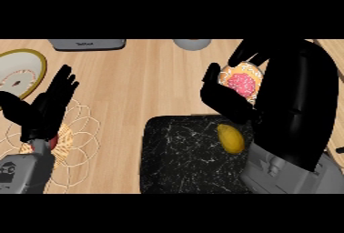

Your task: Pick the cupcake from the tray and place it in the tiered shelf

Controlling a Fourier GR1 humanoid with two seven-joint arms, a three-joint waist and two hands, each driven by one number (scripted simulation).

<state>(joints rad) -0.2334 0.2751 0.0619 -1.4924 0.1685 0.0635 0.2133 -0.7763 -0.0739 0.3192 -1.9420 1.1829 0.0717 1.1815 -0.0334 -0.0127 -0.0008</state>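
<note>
Right forearm, grey casing, nearest the lens at the lower right, rising into the right hand (232, 102), black and glossy. Fingers and thumb curl round the cupcake (243, 82), which sits up off the tray and clear of the counter, carried high at the view's right. Cupcake: pink frosted top with pale speckles, tan rim, round. Probably held this way for transfer to the shelf, a judgement from the task only.

Tray (181, 154): dark slab with white marble-like veining, rounded corners, flat on the counter below the right hand. On it, one yellow oblong fruit (230, 138), smooth, possibly a lemon or mango; cannot tell which.

Left hand (47, 107): black, fingers straight and spread upward, holding nothing, resting at the left edge above its grey forearm.

Wirework (80, 136): thin pale wire loops, open-work, lying under and beside the left hand; not the tiered shelf, the intended destination. A small orange-and-red item shows within the wire near the left wrist; identity unclear.

Plate (37, 63): round, cream with yellow rim, upper left, empty, with a ring-shaped pattern.

Counter (148, 77): light wood grain, matte. Grey appliance (87, 44) and grey rounded object (191, 43) at the far edge, both cut off.

Cupcake and wirework stand well apart, on opposite sides.
</note>
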